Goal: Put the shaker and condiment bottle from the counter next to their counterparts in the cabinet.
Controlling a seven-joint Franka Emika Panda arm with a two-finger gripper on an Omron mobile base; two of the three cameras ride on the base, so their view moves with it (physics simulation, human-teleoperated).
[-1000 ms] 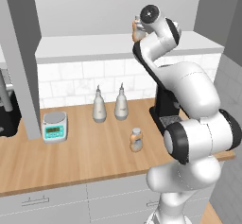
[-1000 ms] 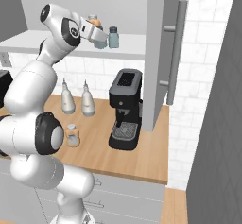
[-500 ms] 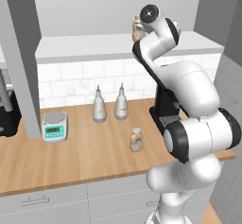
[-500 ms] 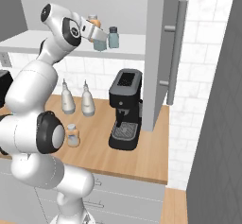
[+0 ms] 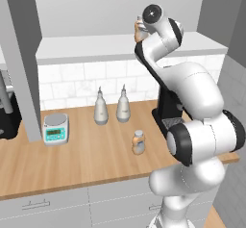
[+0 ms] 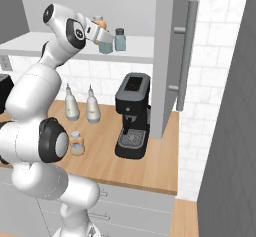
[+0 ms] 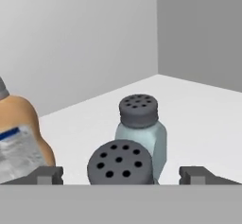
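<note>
I see the gripper (image 7: pixel 120 173) up at the cabinet (image 6: pixel 75 45) shelf, its jaws now spread wide where a second ago they pinched the shaker (image 7: pixel 120 164). The fingertips (image 7: pixel 47 175) stand clear on either side of its dark perforated cap, so I judge the shaker released and standing on the shelf. Its counterpart shaker (image 7: pixel 141 124) stands just beyond, at twelve o'clock in the hand view, with the orange counterpart bottle (image 7: pixel 19 138) at nine o'clock. That would finish the first half of the task.

The hand view gives the open gap and the two caps; whether the jars touch I cannot tell. The right base view shows both blue jars side by side on the shelf. The left base view shows what remains: the condiment bottle (image 5: pixel 138 142) on the counter (image 5: pixel 86 159), at five o'clock from the two white bottles (image 5: pixel 111 107).
</note>
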